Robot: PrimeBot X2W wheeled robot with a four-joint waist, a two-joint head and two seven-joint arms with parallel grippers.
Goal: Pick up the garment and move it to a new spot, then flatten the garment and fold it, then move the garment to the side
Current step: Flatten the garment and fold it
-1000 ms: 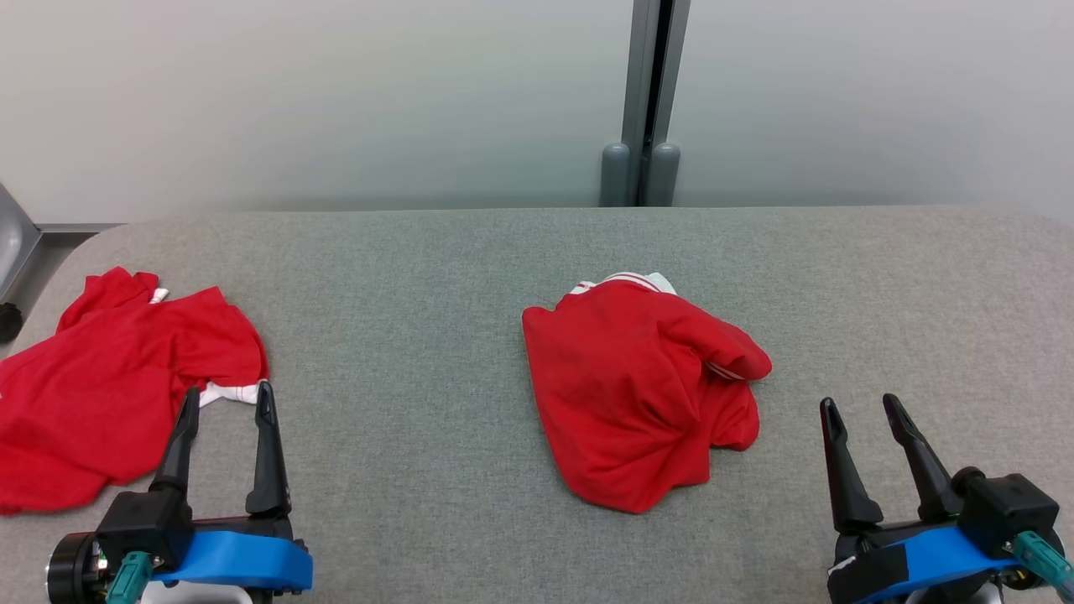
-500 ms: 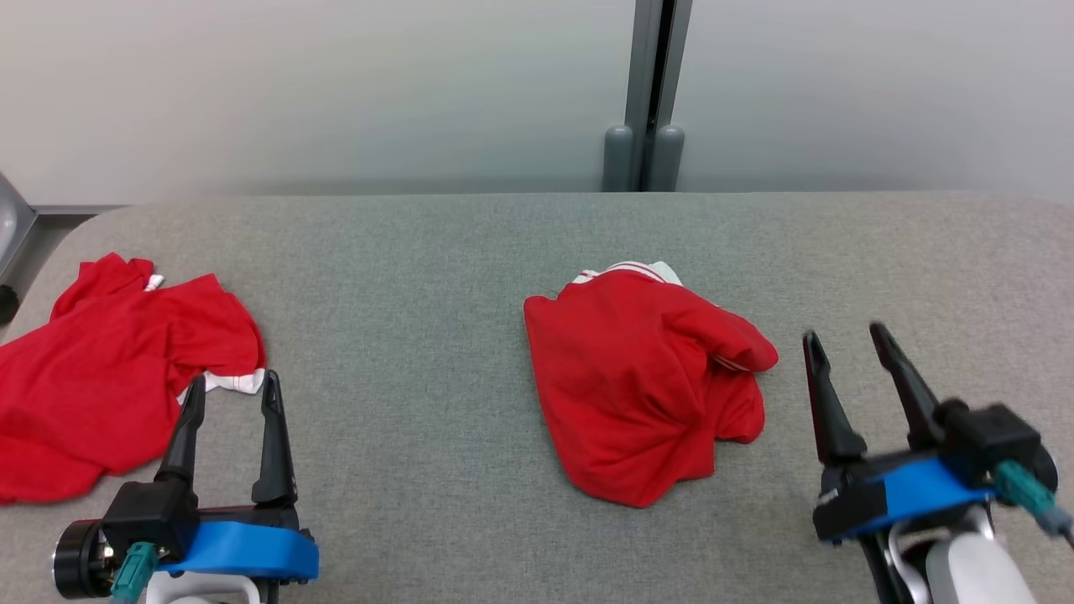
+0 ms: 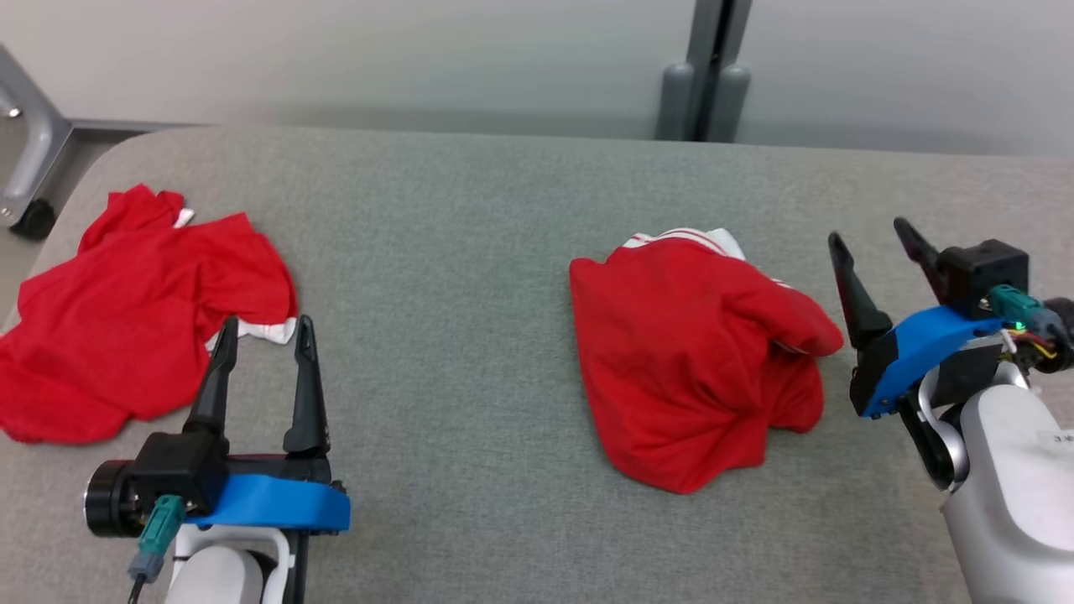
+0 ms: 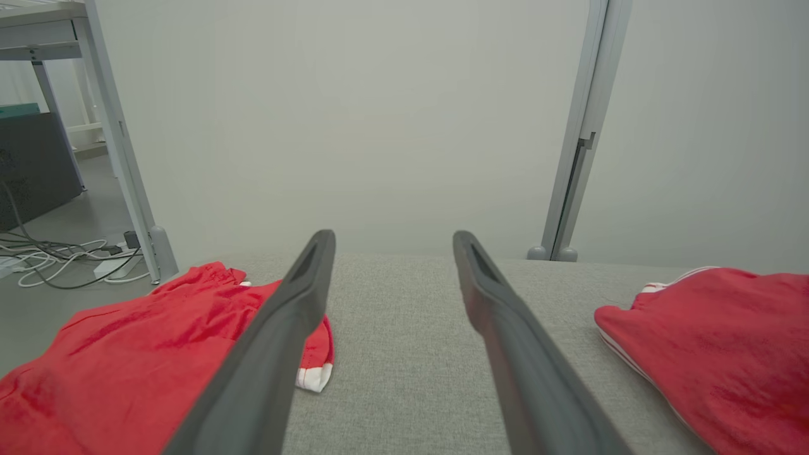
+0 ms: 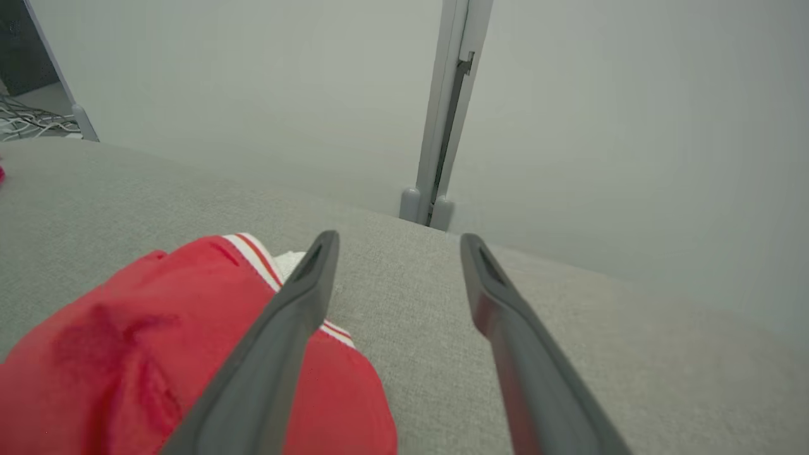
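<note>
Both empty and spread wide, the right gripper [image 3: 868, 233] hovers just right of the middle shirt [image 3: 696, 361], the left gripper [image 3: 267, 329] at lower left. Best to pinch the shirt's raised right fold deeply, then lift.

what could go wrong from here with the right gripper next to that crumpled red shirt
The crumpled red shirt is bunched in layers; the open right gripper beside it might pinch several folds and lift a clump.
The open left gripper sits by the white hem of the second red shirt; sweeping sideways could snag it.
That shirt lies near the table edge and may slide off.
</note>
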